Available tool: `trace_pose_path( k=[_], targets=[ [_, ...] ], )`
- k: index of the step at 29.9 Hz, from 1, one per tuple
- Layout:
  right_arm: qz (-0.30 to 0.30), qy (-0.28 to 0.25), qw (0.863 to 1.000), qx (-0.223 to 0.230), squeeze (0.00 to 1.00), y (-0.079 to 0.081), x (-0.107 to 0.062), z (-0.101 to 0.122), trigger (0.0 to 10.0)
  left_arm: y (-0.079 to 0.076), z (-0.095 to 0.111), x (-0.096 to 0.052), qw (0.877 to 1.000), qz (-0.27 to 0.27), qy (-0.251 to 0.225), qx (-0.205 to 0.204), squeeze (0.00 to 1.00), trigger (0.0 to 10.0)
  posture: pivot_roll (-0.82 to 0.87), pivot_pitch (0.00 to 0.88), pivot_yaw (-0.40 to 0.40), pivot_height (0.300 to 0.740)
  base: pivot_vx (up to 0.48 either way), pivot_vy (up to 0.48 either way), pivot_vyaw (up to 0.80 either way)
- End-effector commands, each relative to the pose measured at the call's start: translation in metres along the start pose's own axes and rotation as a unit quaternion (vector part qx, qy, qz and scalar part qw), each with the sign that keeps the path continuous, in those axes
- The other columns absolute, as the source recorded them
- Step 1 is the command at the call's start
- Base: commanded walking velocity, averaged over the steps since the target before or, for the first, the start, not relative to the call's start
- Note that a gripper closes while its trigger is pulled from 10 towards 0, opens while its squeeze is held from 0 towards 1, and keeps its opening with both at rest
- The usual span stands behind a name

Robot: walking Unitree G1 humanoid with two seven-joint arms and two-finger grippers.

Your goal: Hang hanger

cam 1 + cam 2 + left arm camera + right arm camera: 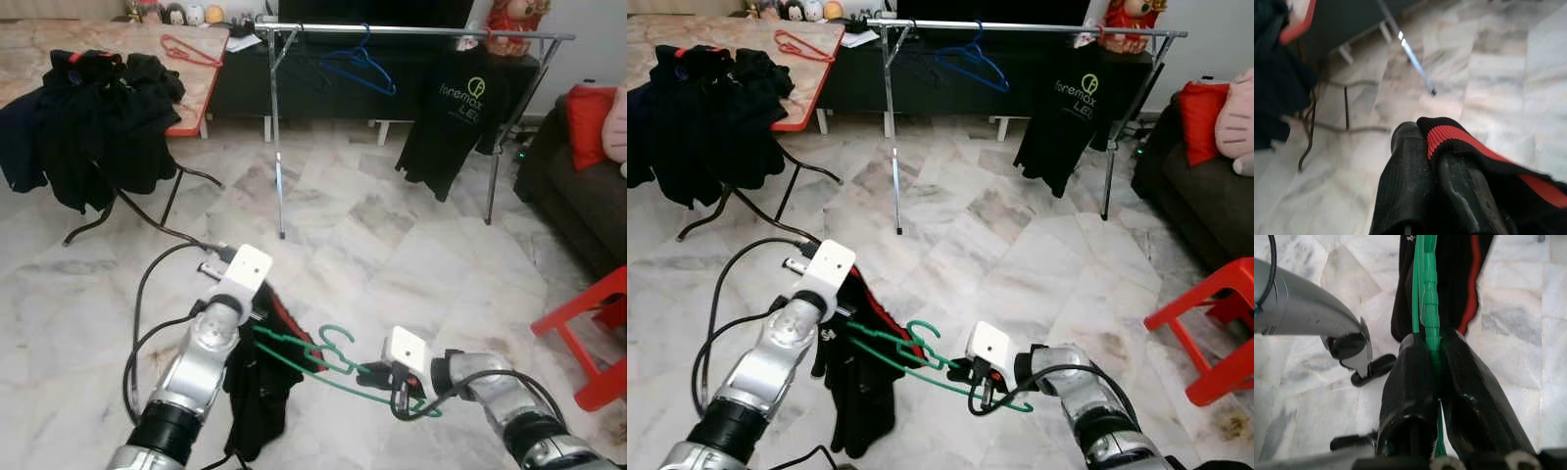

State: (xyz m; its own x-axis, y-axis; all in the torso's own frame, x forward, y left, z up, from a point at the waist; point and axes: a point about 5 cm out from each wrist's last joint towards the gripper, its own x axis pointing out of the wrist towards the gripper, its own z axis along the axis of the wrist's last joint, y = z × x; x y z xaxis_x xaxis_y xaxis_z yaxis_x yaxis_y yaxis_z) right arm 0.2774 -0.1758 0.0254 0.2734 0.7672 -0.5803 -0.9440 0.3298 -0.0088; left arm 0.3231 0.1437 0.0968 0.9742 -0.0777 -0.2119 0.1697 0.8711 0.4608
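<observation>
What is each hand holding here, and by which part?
Right hand grips the green hanger by its bar; left hand pinches the black garment's red-trimmed edge.

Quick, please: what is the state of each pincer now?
Left pincer: closed on the black garment.
Right pincer: closed on the green hanger.

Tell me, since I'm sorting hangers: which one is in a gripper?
The green hanger, clamped in the right gripper. The blue hanger hangs on the rail; the red hanger lies on the table.
</observation>
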Motion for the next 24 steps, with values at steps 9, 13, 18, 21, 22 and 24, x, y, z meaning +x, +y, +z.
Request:
trace_pose_path(
  k=[9,13,18,21,22,24],
  targets=[
    [-0.017,0.009,1.000,0.008,0.00,0.007,-0.007,-0.010,0.0,0.021,-0.068,-0.011,0.990,0.071,0.115,-0.035,0.00,0.0,0.02,0.000,-0.054,0.716,0.000,0.000,0.00],
    [-0.087,0.012,0.995,0.041,0.00,0.003,-0.007,-0.020,0.0,0.024,-0.090,-0.021,0.979,0.102,0.141,-0.110,0.00,0.0,0.02,0.000,-0.051,0.716,0.000,0.000,0.00],
    [-0.152,-0.015,0.985,0.079,0.00,-0.003,-0.009,-0.022,0.0,0.028,-0.095,-0.026,0.974,0.123,0.142,-0.128,0.00,0.0,0.02,0.000,-0.051,0.716,0.000,0.000,0.00],
    [-0.152,-0.015,0.985,0.079,0.00,-0.003,-0.009,-0.022,0.0,0.028,-0.095,-0.026,0.974,0.123,0.142,-0.128,0.00,0.0,0.02,0.000,-0.051,0.716,0.000,0.000,0.00],
    [-0.152,-0.015,0.985,0.079,0.00,-0.003,-0.009,-0.022,0.0,0.028,-0.095,-0.026,0.974,0.123,0.142,-0.128,0.00,0.0,0.02,0.000,-0.051,0.716,0.000,0.000,0.00],
    [-0.152,-0.015,0.985,0.079,0.00,-0.003,-0.009,-0.022,0.0,0.028,-0.095,-0.026,0.974,0.123,0.142,-0.128,0.00,0.0,0.02,0.000,-0.051,0.716,0.000,0.000,0.00]
  ],
)
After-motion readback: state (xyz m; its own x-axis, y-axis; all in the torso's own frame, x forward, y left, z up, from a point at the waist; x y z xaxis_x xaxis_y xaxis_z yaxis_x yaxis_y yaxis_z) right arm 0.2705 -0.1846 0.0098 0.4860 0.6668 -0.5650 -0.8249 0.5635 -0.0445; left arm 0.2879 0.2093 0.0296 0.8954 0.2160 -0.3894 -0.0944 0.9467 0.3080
